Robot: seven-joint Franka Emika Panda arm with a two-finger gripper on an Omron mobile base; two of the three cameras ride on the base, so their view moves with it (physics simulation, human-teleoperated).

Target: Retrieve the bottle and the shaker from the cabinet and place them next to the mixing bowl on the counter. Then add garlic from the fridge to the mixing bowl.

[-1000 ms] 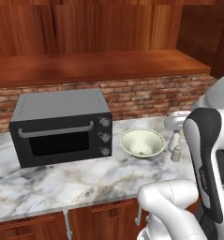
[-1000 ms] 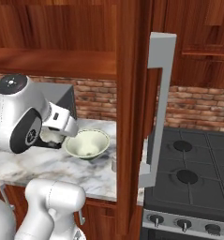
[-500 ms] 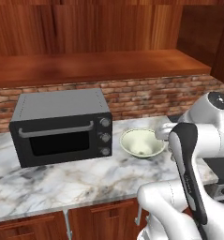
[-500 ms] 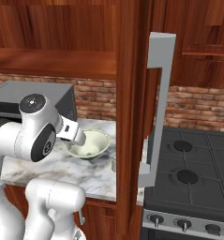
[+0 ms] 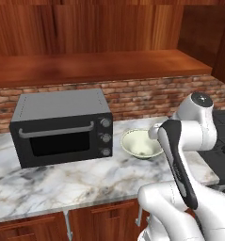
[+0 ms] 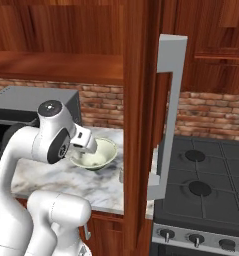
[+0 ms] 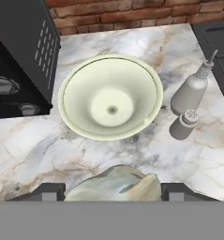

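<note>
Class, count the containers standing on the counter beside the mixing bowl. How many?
2: a bottle and a shaker, side by side, right of the bowl in the hand view.

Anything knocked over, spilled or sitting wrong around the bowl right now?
Nothing stands out. The bottle and shaker stand upright beside the empty mixing bowl, and the gripper holds the garlic above the counter.

Arm lower and folded, gripper (image 7: 112, 187) nearer the bowl (image 7: 110, 97).

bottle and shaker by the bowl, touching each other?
Cannot tell. In the hand view the bottle and shaker overlap with no visible gap, but true contact is unclear.
</note>
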